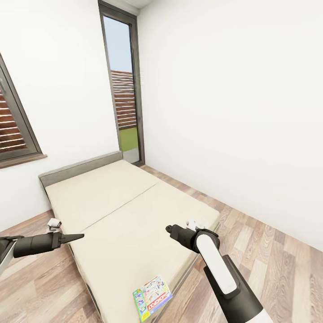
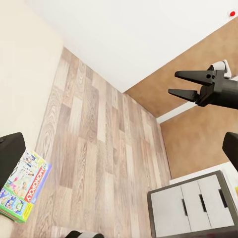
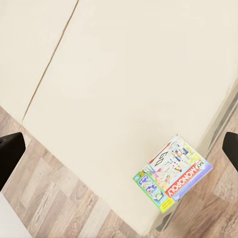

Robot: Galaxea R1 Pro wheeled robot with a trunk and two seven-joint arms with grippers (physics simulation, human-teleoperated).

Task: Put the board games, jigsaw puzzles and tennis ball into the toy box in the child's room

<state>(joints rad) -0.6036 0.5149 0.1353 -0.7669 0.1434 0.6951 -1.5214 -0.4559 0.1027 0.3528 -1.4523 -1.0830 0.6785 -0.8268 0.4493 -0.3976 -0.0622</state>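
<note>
The bed (image 1: 121, 211) stretches ahead of me, its beige mattress bare except for one board game (image 1: 152, 297) lying flat at the near edge. My right hand (image 2: 179, 84) hangs above it, fingers spread; my left hand (image 1: 77, 236) is open too, left of the bed.

1. Plain beige cloth-like mattress (image 1: 130, 211) of the bed: matt, smooth, with one straight seam.
2. Low grey headboard (image 1: 78, 168): matt, flat finish.
3. Flat rectangular printed board game box (image 3: 172, 172): cardboard-like, smooth, slightly glossy colour print.
4. Light brown plank floor (image 1: 264, 251): wood-grain, satin sheen.
5. White walls (image 1: 224, 103): matt, untextured.
6. Dark grey window frame (image 1: 137, 85): smooth, metal-like.
7. Black tapered right gripper (image 2: 186, 84) fingers: matt, plastic-like.
8. White-fronted drawer unit (image 2: 198, 203): smooth, matt, dark slot handles.
</note>
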